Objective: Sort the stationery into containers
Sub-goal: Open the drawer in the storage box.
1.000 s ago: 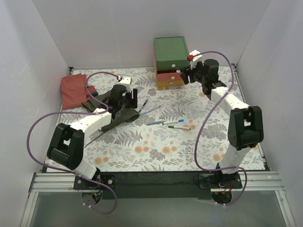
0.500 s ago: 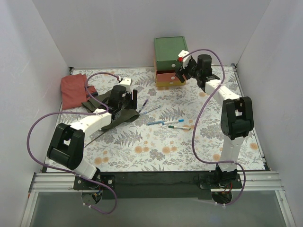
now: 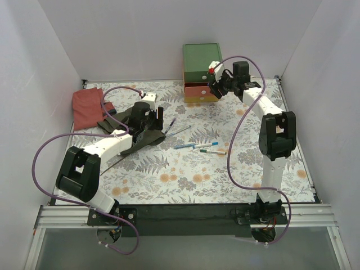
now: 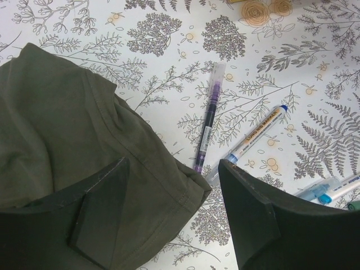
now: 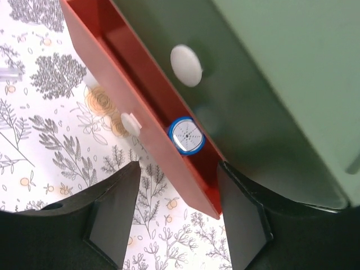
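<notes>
The green-topped chest (image 3: 201,61) stands at the back. Its red-orange drawer (image 5: 135,95) is pulled open, and a round blue-white tin (image 5: 186,135) lies inside it. The green drawer (image 5: 247,84) above is shut. My right gripper (image 5: 177,219) is open and empty, its jaws either side of the drawer's end corner; in the top view (image 3: 216,89) it is at the chest's front. My left gripper (image 4: 171,219) is open over the edge of the dark green cloth (image 4: 84,129). A purple pen (image 4: 208,124) and a white, blue-capped marker (image 4: 256,135) lie just beyond it.
Three more markers (image 3: 206,145) lie mid-table. A red cloth (image 3: 87,107) lies at the back left. White walls close in both sides and the back. The yellow drawer (image 3: 197,101) is lowest in the chest.
My right arm has swung left and in toward the chest's front, and its gripper now sits at the open red-orange drawer. The left arm has not moved.
</notes>
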You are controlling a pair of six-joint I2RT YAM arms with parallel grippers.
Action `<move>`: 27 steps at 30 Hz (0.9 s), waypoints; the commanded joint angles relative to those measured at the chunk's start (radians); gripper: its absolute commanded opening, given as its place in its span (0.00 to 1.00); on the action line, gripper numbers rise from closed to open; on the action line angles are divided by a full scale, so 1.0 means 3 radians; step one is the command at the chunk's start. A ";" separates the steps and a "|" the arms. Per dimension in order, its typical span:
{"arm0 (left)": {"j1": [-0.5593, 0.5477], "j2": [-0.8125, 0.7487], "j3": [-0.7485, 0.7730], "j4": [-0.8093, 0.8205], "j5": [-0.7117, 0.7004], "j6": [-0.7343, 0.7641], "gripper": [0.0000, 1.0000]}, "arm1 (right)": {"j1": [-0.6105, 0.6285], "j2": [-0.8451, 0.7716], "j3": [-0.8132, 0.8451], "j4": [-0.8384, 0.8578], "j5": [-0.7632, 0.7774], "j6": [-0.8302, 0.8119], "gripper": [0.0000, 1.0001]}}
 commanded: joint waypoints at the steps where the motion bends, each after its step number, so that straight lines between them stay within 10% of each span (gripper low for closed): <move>1: -0.0003 -0.0058 -0.0052 0.0082 0.0057 0.0004 0.64 | -0.0030 0.0080 0.0219 -0.0290 -0.0033 -0.0105 0.65; 13: -0.0003 -0.0078 -0.0103 0.0118 0.0073 0.0004 0.64 | -0.0040 0.0147 0.0470 -0.0955 -0.0206 -0.0534 0.30; 27: -0.0008 -0.0130 -0.0226 0.0205 0.0155 -0.0037 0.64 | -0.0040 -0.0333 0.0045 -0.1426 -0.0314 -0.0964 0.23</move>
